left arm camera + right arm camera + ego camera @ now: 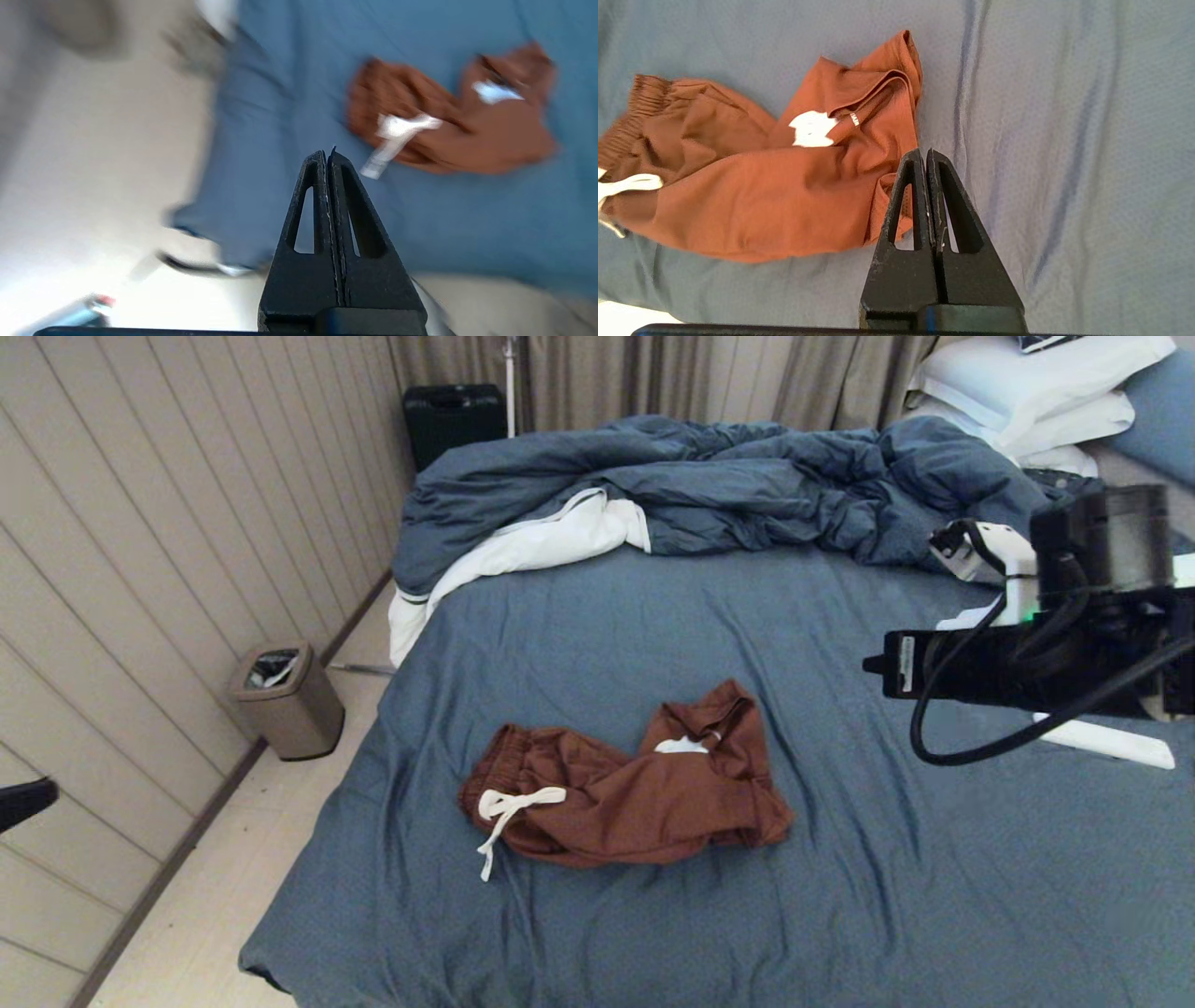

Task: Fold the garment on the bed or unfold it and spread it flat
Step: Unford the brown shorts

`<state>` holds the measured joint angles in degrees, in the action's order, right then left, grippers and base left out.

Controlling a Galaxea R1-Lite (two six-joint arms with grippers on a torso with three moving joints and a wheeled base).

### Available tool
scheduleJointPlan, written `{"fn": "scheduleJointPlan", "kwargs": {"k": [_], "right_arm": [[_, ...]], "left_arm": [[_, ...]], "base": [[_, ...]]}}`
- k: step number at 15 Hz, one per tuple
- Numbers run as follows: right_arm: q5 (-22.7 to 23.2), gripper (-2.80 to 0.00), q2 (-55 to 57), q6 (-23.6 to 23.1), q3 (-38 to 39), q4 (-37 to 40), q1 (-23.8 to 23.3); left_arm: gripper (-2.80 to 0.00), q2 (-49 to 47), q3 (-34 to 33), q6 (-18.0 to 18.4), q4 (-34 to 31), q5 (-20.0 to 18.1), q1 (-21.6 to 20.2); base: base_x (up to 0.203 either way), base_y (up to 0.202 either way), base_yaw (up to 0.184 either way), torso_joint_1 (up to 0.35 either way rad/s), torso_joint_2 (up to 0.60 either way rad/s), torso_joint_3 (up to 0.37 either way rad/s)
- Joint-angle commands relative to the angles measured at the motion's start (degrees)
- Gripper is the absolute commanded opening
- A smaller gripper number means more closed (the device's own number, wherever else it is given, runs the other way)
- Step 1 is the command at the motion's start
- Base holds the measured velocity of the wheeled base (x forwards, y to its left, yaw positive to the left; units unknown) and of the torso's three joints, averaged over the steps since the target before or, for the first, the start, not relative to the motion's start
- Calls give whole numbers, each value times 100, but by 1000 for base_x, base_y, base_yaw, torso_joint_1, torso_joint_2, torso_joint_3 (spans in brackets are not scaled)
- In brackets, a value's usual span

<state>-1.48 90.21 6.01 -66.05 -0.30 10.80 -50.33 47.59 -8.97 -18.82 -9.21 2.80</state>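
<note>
Soft dim light, left-wrist motion blur

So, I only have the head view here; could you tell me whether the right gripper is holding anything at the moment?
Observer: No. In its wrist view the right gripper is shut on nothing, above the shorts' leg end.
Operator: Thank you. And the left gripper, which I can barely see?
Observer: The left gripper is shut and empty too, above the sheet near the bed's edge, short of the white drawstring.
Operator: Is the leg hem lying flat?
Observer: No, the right wrist view shows the hem folded over on itself, beside the white mark.
</note>
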Motion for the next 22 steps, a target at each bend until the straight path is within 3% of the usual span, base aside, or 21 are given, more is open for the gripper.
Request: {"fn": "scheduleJointPlan", "kwargs": {"k": [1,5,12,13,14,15,19,22], "right_arm": [[-2,-280,482,3,-180,7,49],[6,-280,1142,-10,-291,-19,275],[-2,-280,1893,-46,-624,-56,440],[2,0,1987,-51,-639,-76,453],[0,0,2076,-52,-635,-124,477],[-2,0,2155,-59,-607,-232,492],[16,0,2463,-179,-645,-613,476],[24,0,2493,-136,-620,-958,471]], "left_arm": [[-280,-1906,650,-200,-64,-190,627],[-280,-3551,1199,-465,311,-372,1618],[-280,-5070,1540,-633,1695,-378,2344],[-280,-5172,1530,-632,1831,-354,2394],[-280,-5260,1531,-632,1901,-337,2420],[0,-5393,1580,-638,1941,-323,2425],[0,-6079,1965,-652,2437,-294,2457],[0,-6816,2220,-610,3293,275,2466]], "base": [[0,0,0,0,0,0],[0,0,0,0,0,0],[0,0,0,0,0,0],[0,0,0,0,0,0],[0,0,0,0,0,0],[0,0,0,0,0,0],[0,0,0,0,0,0],[0,0,0,0,0,0]]}}
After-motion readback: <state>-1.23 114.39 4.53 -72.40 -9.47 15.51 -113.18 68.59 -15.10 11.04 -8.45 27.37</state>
